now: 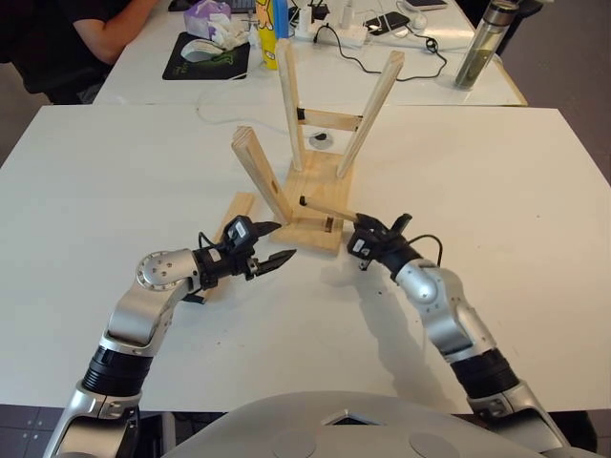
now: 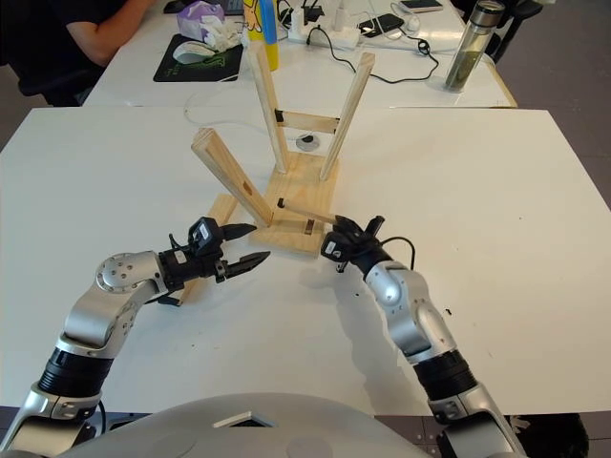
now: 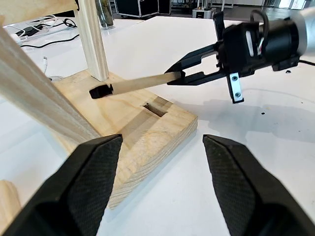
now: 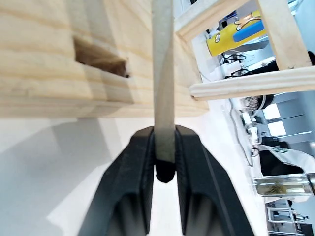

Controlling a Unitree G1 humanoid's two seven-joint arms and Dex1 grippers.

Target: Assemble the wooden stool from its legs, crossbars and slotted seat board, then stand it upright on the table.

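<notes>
The slotted seat board [image 1: 315,181] lies face down on the white table. Two legs [image 1: 291,95] [image 1: 372,110] stand in it, joined by a crossbar [image 1: 329,119], and a third leg [image 1: 258,172] leans out to the left. My right gripper [image 1: 355,229] is shut on a thin crossbar [image 1: 325,207] with a black tip, held low over the board beside an empty slot [image 3: 156,109]. In the right wrist view the fingers [image 4: 142,162] clamp this crossbar [image 4: 162,73]. My left gripper [image 1: 284,241] is open at the board's near left corner, holding nothing. A loose wooden piece [image 1: 237,212] lies behind it.
A small dark part [image 1: 320,139] and a cable lie on the table behind the stool. The far table holds a dark bottle [image 1: 482,43], a yellow bottle [image 1: 272,33], a mouse pad and cables, with a person seated at its left. Bare table surrounds the board.
</notes>
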